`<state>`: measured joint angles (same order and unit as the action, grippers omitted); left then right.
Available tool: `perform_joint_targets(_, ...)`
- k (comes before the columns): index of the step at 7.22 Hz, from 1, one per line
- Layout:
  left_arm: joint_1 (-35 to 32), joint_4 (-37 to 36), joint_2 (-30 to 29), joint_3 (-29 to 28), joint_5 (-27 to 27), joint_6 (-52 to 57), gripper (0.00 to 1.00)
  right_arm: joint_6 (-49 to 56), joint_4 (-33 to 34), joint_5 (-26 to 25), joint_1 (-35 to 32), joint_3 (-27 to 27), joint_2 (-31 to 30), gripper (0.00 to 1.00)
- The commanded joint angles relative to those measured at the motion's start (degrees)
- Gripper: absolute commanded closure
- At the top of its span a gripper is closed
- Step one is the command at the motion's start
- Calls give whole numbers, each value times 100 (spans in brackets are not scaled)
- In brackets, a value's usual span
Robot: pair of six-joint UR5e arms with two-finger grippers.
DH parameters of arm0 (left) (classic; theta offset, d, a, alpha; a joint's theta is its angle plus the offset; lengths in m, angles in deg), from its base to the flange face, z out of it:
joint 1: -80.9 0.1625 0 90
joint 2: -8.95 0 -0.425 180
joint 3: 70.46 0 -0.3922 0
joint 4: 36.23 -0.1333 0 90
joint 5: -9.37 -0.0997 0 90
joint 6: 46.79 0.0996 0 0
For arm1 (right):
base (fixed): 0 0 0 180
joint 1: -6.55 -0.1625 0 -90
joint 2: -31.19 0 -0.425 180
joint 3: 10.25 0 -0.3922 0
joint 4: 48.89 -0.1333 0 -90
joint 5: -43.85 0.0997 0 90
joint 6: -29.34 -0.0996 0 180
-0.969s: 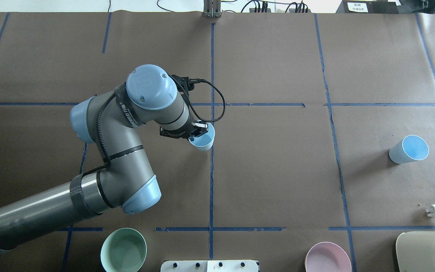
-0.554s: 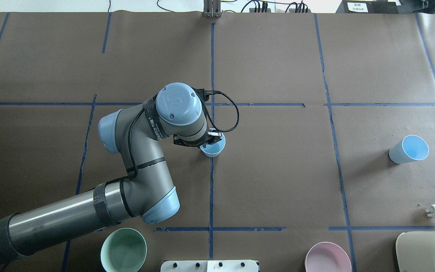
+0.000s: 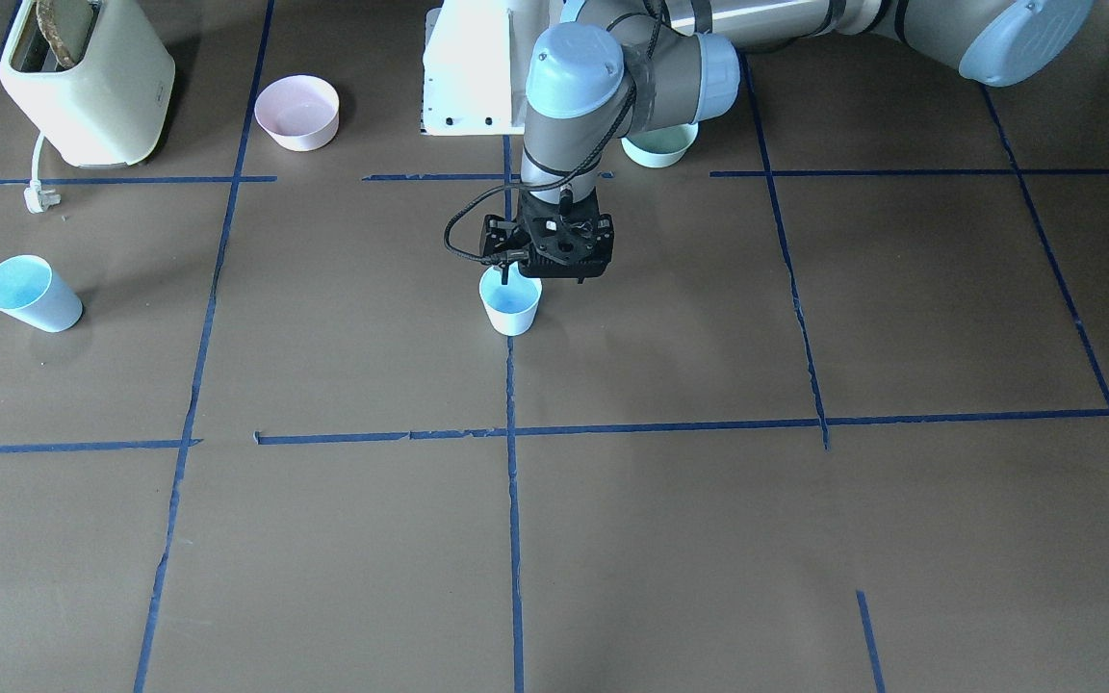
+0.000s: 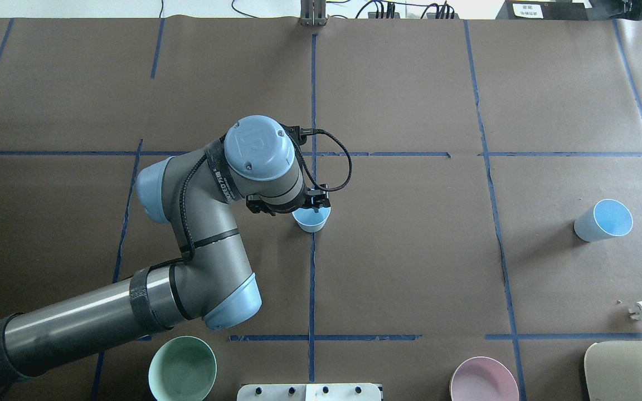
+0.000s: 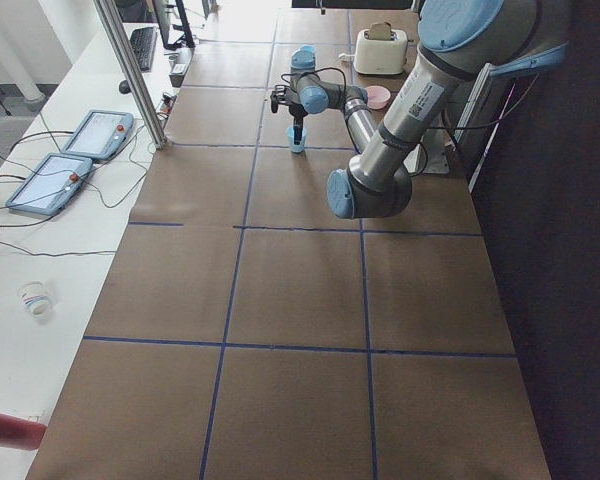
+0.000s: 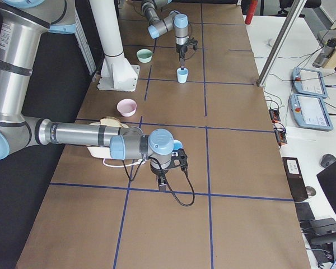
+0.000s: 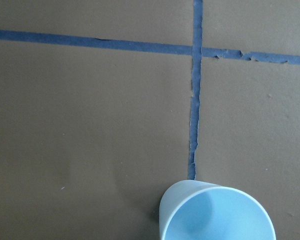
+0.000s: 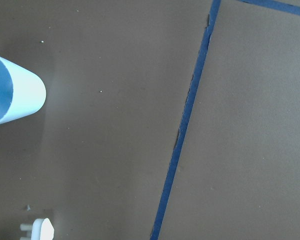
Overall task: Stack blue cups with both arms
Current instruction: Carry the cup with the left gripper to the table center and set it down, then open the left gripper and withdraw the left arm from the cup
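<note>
One blue cup (image 4: 311, 220) stands upright on the centre tape line; it also shows in the front view (image 3: 510, 306) and at the bottom of the left wrist view (image 7: 217, 212). My left gripper (image 4: 315, 204) points down over it, one finger inside the rim, opening to let go of the cup's wall. The second blue cup (image 4: 604, 220) stands alone at the right, and also shows in the front view (image 3: 30, 294) and the right wrist view (image 8: 12, 95). My right gripper (image 6: 161, 184) shows only in the exterior left and right views, low and beside that cup; I cannot tell its state.
A mint-green bowl (image 4: 182, 368) and a pink bowl (image 4: 484, 380) sit near the robot's edge. A cream toaster (image 4: 627, 367) with its loose plug (image 4: 641, 312) is at the near right. The white pedestal base (image 3: 473, 67) stands between the bowls.
My left arm carried the tilted cup to the right and set it upright on the centre line. Since then the arm has risen slightly; the cup barely moved.
</note>
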<state>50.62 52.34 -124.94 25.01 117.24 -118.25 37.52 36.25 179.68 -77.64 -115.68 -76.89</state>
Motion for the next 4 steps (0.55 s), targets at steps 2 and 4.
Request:
perform_joint_targets(2,-879,-552,1974,2049,654,2004,0,-10,2,13,0,14,129,0)
perform_joint_targets(4,-2194,-447,3381,2265,1495,4147,0,-10,2,22,0,5,138,0)
